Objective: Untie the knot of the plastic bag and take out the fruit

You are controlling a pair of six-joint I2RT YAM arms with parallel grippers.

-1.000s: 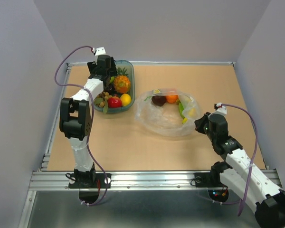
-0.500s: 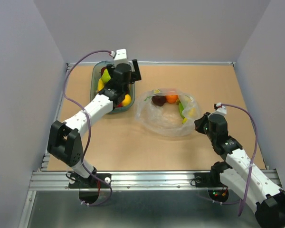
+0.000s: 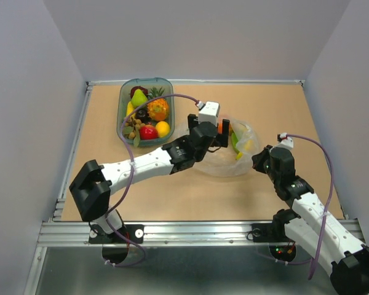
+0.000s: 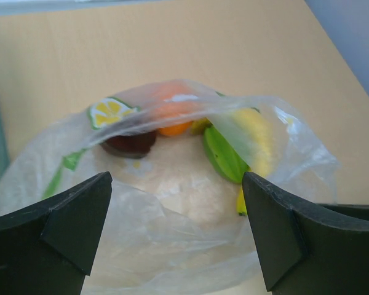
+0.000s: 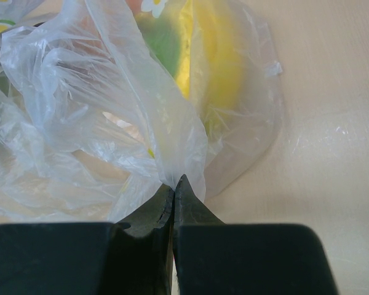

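Above the thin clear plastic bag (image 3: 216,163) on the tan counter (image 3: 190,193), the left pincer (image 3: 209,136) hovers; its wrist view shows it spread wide, empty, over small toy fruit (image 4: 224,153); the right wrist view shows the right pincer (image 5: 174,184) clamped on the film, so dip in slowly.

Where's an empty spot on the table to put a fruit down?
Bare table shows behind the plastic bag at the far right, and along the near edge in front of it. Crowded: the fruit-filled tray, and the bag, with the left tool above and right tool pinching it.
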